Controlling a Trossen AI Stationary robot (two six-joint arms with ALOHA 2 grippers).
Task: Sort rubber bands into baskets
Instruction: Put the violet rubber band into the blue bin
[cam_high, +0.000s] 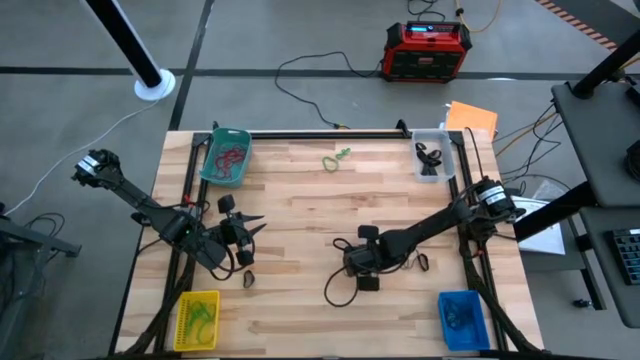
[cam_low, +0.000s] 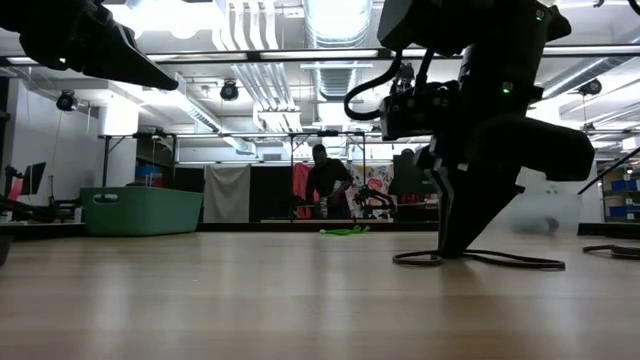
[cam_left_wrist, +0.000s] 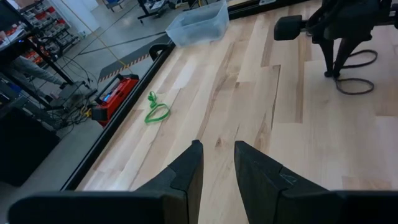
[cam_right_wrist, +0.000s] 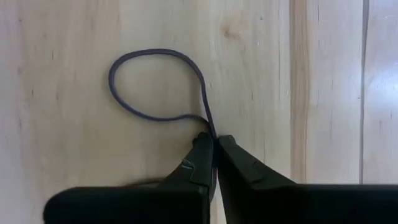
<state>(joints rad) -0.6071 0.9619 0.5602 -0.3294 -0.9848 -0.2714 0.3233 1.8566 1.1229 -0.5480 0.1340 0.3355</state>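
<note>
1. The right end effector (cam_right_wrist: 213, 142) is down at the middle of the bench (cam_high: 300, 210), its fingers pinched together on a dark rubber band (cam_right_wrist: 155, 84) that lies flat on the wood.
2. The left end effector (cam_left_wrist: 217, 155) hangs above the bench's left side with a narrow gap between its fingers, holding nothing.
3. A green rubber band (cam_high: 334, 158) lies near the far edge.
4. Baskets sit at the corners: teal basket (cam_high: 226, 156) far left, clear basket (cam_high: 432, 155) far right, yellow basket (cam_high: 197, 319) near left, blue basket (cam_high: 463, 318) near right.
</note>
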